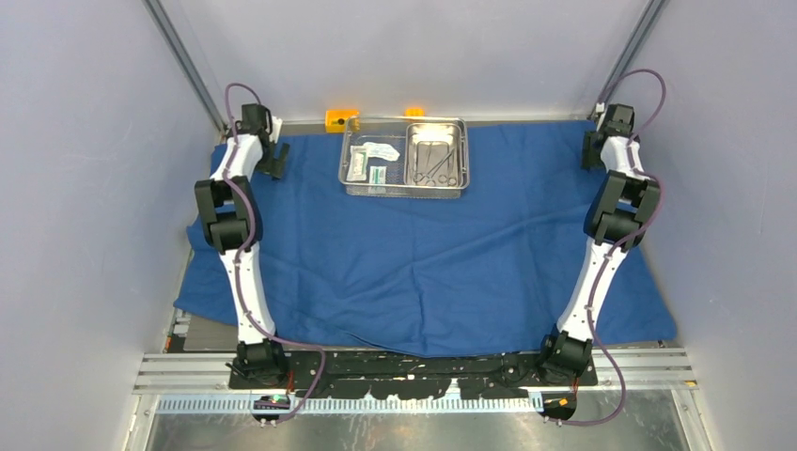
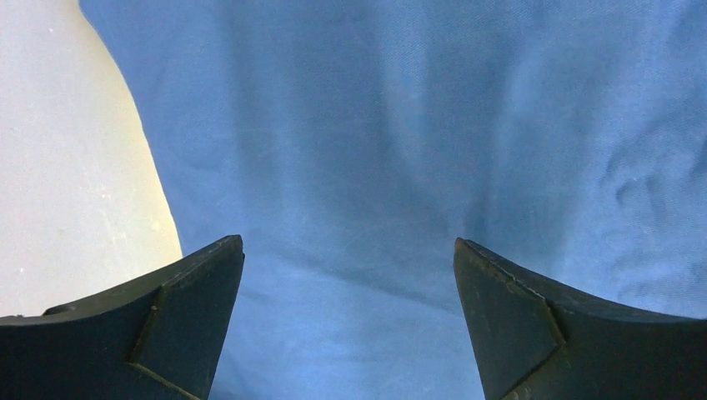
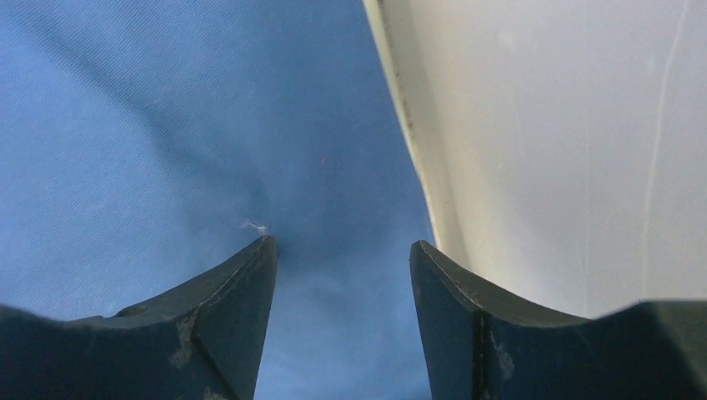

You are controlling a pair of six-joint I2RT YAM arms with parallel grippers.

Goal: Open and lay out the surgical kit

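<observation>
Risk lies in the cloth (image 1: 423,254): left gripper (image 2: 348,243) stands wide, right gripper (image 3: 343,242) half open, perhaps touching its edge. A snagged fold on lifting would drag the basket (image 1: 404,192).

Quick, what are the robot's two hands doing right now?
Left gripper: open, empty, over the blue cloth.
Right gripper: open, empty.

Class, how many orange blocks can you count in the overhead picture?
2. One orange block sits behind the back left corner of the basket; the other peeks over its back rim, further right. Others may hide behind it.
</observation>
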